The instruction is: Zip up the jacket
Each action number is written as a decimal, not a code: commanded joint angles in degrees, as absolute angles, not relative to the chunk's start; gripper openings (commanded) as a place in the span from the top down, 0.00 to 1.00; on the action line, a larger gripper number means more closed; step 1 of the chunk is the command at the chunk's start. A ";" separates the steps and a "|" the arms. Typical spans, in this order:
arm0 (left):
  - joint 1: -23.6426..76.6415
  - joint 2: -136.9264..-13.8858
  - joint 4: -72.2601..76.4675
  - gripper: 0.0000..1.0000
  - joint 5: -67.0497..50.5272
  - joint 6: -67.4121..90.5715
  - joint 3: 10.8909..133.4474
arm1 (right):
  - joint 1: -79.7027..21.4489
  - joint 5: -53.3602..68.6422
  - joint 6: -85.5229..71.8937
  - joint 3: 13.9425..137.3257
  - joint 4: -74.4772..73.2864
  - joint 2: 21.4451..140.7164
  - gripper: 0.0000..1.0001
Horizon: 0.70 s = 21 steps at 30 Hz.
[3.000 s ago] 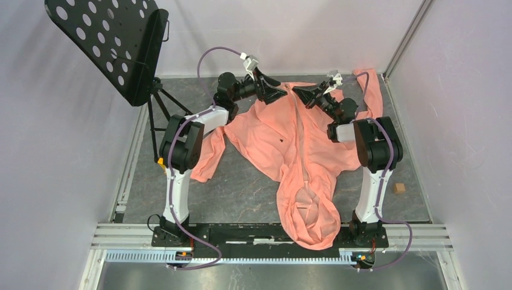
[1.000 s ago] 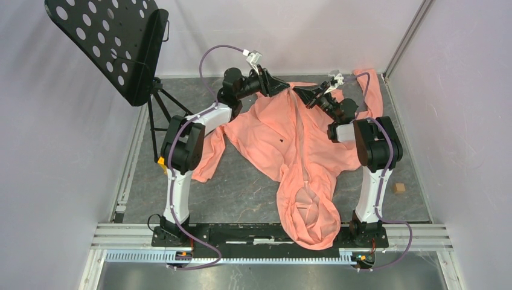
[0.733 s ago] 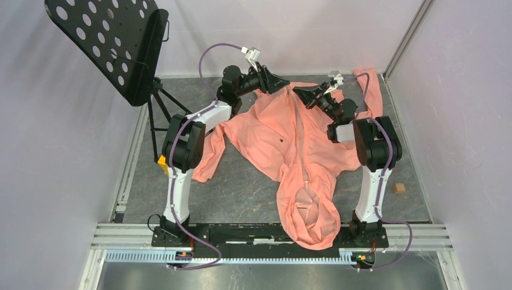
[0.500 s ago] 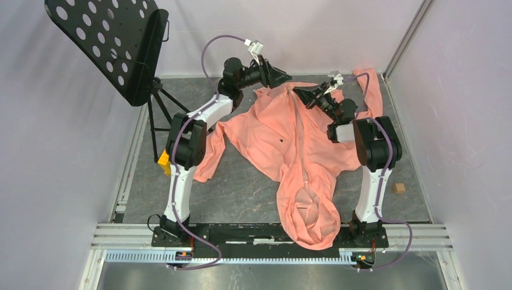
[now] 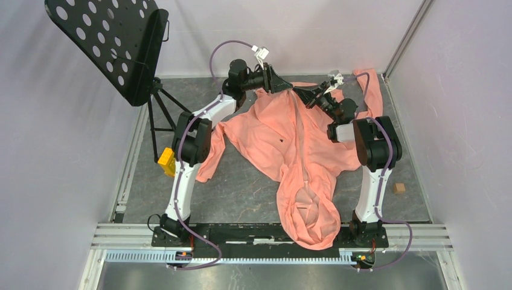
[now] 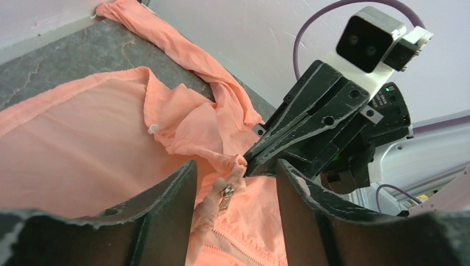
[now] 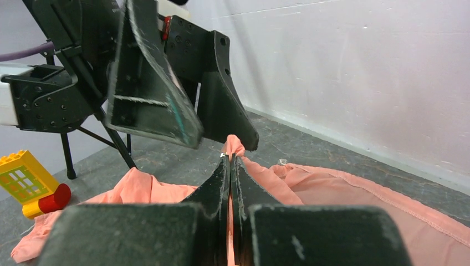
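One jacket (image 5: 284, 151) is on the table (image 5: 241, 190) with its far hem held up, hood toward the two arm bases. The left gripper (image 6: 235, 169) is hovering with fingers apart; the right gripper (image 7: 229, 160) is pinching the jacket's far hem.

Thin matt cloth on a dull stone-look worktop, among black plastic.
The jacket (image 5: 284, 139) is thin salmon-pink fabric, matt and softly creased, with stitched hems and a small shiny metal zip pull (image 6: 226, 193). The worktop (image 5: 241, 187) looks like dark grey veined stone. The left gripper (image 6: 235, 166) and right gripper (image 7: 229, 158) have matt black plastic fingers, scuffed and grainy at the edges. The yellow toy block (image 7: 21, 174) is glossy plastic; the music stand (image 5: 108, 42) is black perforated sheet metal.
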State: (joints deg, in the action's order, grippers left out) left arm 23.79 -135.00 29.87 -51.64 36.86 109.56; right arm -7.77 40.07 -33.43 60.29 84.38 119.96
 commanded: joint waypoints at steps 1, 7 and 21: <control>23.71 -135.92 31.24 0.46 -54.23 40.37 112.81 | -7.76 40.69 -33.90 62.20 94.61 120.16 1.00; 23.70 -135.71 31.91 0.58 -54.67 40.87 112.26 | -7.79 40.68 -33.40 62.22 94.13 120.09 1.00; 24.26 -132.42 33.32 0.98 -48.66 38.38 107.49 | -8.15 39.09 -33.80 62.44 90.55 119.63 0.88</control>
